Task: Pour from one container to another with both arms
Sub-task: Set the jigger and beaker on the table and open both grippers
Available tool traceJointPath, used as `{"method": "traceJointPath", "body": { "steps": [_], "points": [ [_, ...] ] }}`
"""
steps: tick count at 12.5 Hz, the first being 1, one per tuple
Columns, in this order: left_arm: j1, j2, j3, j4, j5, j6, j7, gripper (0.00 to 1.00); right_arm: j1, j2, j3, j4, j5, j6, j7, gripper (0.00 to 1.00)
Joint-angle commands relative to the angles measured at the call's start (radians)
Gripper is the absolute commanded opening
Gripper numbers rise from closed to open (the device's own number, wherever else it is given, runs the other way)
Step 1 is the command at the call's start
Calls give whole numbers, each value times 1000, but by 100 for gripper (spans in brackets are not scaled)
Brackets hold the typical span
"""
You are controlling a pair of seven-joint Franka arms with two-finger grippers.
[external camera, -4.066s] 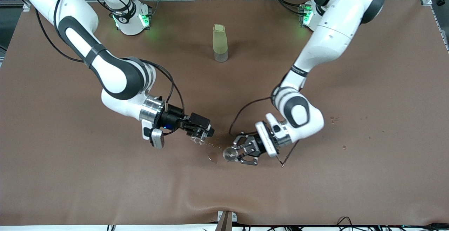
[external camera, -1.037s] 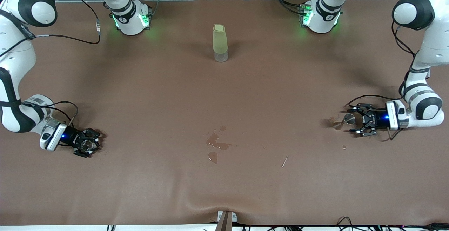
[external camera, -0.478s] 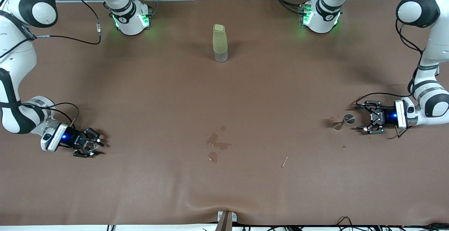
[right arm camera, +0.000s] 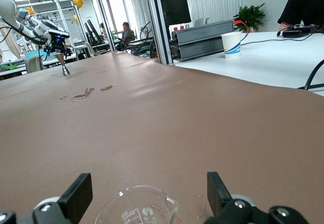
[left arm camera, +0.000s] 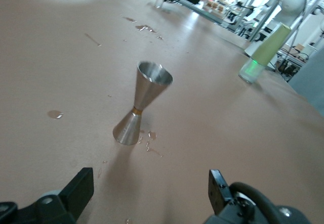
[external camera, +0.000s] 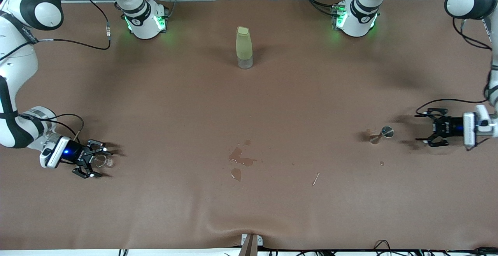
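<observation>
- Brown surface (external camera: 249, 104) carries three vessels: one clear glass cup (external camera: 102, 162), one metal jigger (external camera: 380, 134), one pale-green bottle (external camera: 244, 48).
- Two arms, two grippers, one at each end of the surface.
- Right gripper (external camera: 95, 158): low at the right arm's end, fingers spread wide. Glass cup stands upright on the surface between the fingers; right wrist view shows a gap on each side of its rim (right arm camera: 136, 211), not clamped.
- Left gripper (external camera: 426, 133): low at the left arm's end, fingers wide, holding nothing.
- Jigger stands upright on the surface, clear of the left gripper's fingertips and straight ahead of them in the left wrist view (left arm camera: 143, 102); small droplets (left arm camera: 149, 142) at its base.
- Bottle stands upright midway between the two arm bases, well apart from both grippers.
- One cluster of wet patches (external camera: 240, 160) mid-surface, between the two grippers; one small stick-like scrap (external camera: 315, 178) close by, toward the left arm's end.
</observation>
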Motion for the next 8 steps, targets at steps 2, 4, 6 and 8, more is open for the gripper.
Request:
{"method": "traceJointPath", "body": {
  "steps": [2, 4, 6, 8],
  "points": [
    [-11, -60, -16, -2, 25, -7, -189, 100, -11, -74, 1, -11, -14, -41, 64, 100],
    [-18, -153, -15, 2, 45, -8, -334, 100, -9, -118, 1, -11, -60, -46, 148, 100],
    [-67, -251, -9, 6, 182, -7, -526, 100, -2, -163, 7, -10, -100, -46, 225, 100],
    [-147, -383, -10, 9, 339, -5, -804, 100, 15, -221, 11, 5, -158, -46, 326, 100]
  ]
}}
